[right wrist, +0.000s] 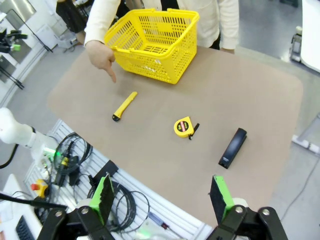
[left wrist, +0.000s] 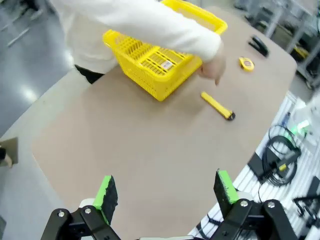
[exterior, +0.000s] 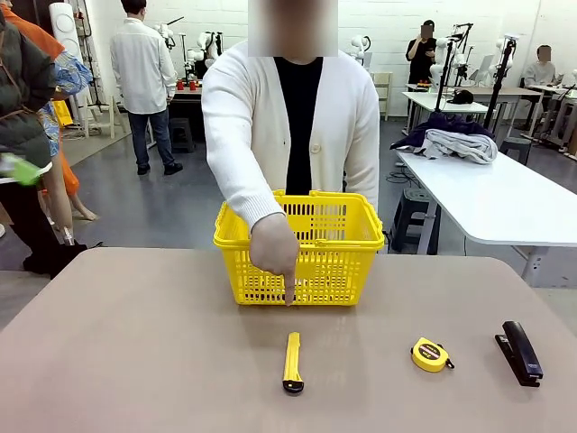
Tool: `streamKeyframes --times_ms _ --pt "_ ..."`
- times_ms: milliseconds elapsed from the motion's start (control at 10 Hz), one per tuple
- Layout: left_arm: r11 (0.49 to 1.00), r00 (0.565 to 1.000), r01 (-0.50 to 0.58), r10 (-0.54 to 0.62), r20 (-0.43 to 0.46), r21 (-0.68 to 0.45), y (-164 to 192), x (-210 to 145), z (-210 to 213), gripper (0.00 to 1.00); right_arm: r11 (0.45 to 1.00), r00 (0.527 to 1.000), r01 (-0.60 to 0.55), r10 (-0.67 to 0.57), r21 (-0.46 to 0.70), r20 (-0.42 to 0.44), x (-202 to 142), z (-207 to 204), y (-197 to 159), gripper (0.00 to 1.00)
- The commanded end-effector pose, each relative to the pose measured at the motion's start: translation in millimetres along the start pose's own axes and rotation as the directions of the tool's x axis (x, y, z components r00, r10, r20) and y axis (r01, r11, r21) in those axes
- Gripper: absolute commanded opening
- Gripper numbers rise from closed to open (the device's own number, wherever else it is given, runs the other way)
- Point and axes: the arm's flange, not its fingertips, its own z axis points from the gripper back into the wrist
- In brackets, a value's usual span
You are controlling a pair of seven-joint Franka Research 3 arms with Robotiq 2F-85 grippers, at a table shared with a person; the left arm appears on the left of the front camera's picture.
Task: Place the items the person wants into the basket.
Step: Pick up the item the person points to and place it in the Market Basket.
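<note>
- Both wide and empty: left gripper (left wrist: 164, 189), right gripper (right wrist: 161, 193).
- The knife (exterior: 293, 362) lay mid-width on the table (exterior: 135, 361), toward its near edge — likely light, stiff, slick; best pinched across its yellow middle.
- The person's hand (exterior: 275, 253) pointed down at it.
- The basket (exterior: 347, 271) stood at the far edge.

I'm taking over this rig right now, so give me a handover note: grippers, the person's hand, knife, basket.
Left gripper: open, empty, high over the table's near side.
Right gripper: open, empty, high off the near edge.
Person's hand points down at the utility knife, which lies on the table in front of the basket.
Done: knife not yet grasped.
Left: pick up the knife and put it in the basket.
</note>
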Motion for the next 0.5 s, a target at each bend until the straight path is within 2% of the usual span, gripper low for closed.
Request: streamKeyframes --times_ms 0,200,300,400 --pt "0.981 0.971 -0.14 0.162 -0.176 0.131 -40 36 -55 1.0 1.0 1.0 -0.012 0.012 0.021 0.004 0 -1 0 1.0" --pt "0.98 0.922 -0.167 0.194 -0.336 0.107 -80 57 -113 1.0 1.0 1.0 -0.012 0.012 0.021 0.004 0 -1 0 1.0" --pt "0.978 0.901 -0.177 0.205 -0.383 0.106 -103 66 -141 1.0 1.0 1.0 -0.012 0.012 0.021 0.004 0 -1 0 1.0" --pt "0.972 0.9 -0.188 0.228 -0.371 0.142 -119 71 -168 1.0 1.0 1.0 -0.012 0.012 0.021 0.004 0 -1 0 1.0"
